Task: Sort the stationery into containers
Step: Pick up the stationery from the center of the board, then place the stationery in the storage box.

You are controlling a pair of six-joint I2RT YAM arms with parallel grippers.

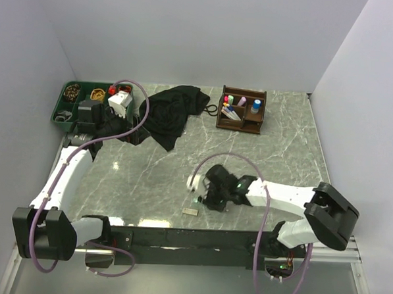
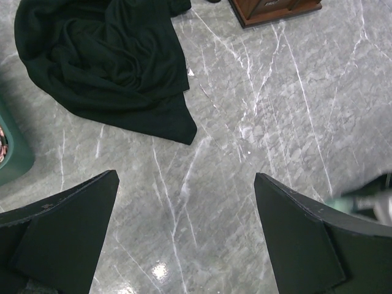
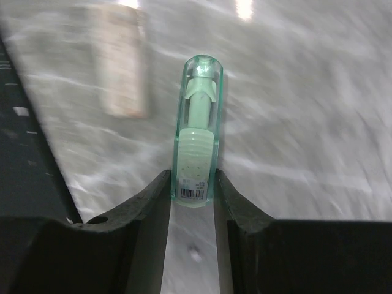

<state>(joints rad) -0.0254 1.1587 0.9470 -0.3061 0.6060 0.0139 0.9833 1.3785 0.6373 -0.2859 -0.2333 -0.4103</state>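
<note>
In right claw (image 3: 192,184), highlighter (image 3: 199,116) cap-forward

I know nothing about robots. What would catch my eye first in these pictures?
Probably the crumpled black cloth heaped at the back of the marbled table, between a dark green tray on the left and a wooden organiser holding pastel highlighters. Near the front edge, the right pincer pinches a pale green highlighter by one end.
</note>
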